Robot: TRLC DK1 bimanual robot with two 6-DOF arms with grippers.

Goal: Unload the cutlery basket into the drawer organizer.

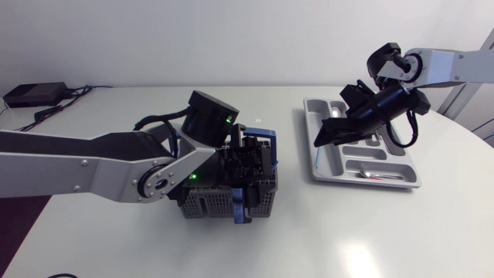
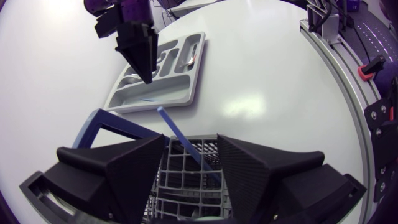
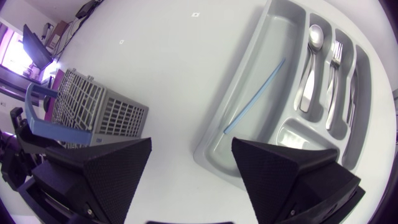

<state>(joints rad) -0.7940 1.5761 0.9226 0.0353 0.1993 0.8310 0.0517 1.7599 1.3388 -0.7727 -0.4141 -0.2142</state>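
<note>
The grey mesh cutlery basket with a blue handle stands at the table's middle. My left gripper hangs over the basket, open. A thin blue stick rises from the basket between the left gripper's fingers, which stand apart from it. The grey drawer organizer lies at the right. My right gripper hovers open over its near end with nothing in it. In the right wrist view a blue straw lies in the long compartment, ahead of the right gripper.
A spoon, a fork and another piece of cutlery lie in the organizer's narrow compartments. Bare white table lies between basket and organizer. A black box with cables sits at the far left corner.
</note>
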